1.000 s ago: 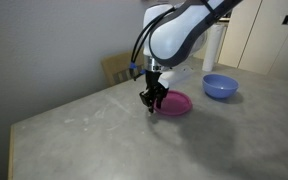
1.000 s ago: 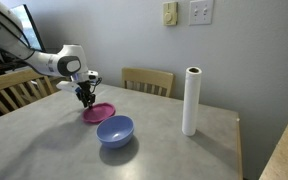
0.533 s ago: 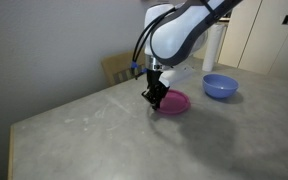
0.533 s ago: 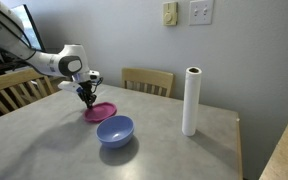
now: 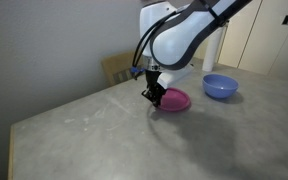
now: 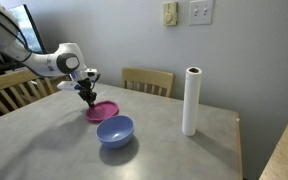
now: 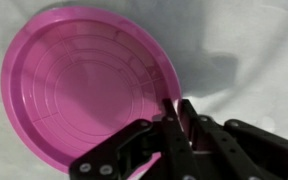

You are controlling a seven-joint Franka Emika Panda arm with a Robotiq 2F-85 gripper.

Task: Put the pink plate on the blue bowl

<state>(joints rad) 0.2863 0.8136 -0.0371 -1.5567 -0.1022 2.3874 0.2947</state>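
Observation:
The pink plate sits near the table's far edge; in the other exterior view it is just behind the blue bowl. My gripper is at the plate's edge. In the wrist view the gripper's fingers are shut on the rim of the pink plate, one finger inside and one outside. The plate looks slightly tilted, its gripped edge raised. The blue bowl stands upright and empty, apart from the plate.
A white paper towel roll stands upright on the grey table beyond the bowl. A wooden chair stands behind the table against the wall. Another chair is at the side.
My gripper has risen slightly with the plate's rim in it. The plate has stayed in about the same place. The bowl has not moved.

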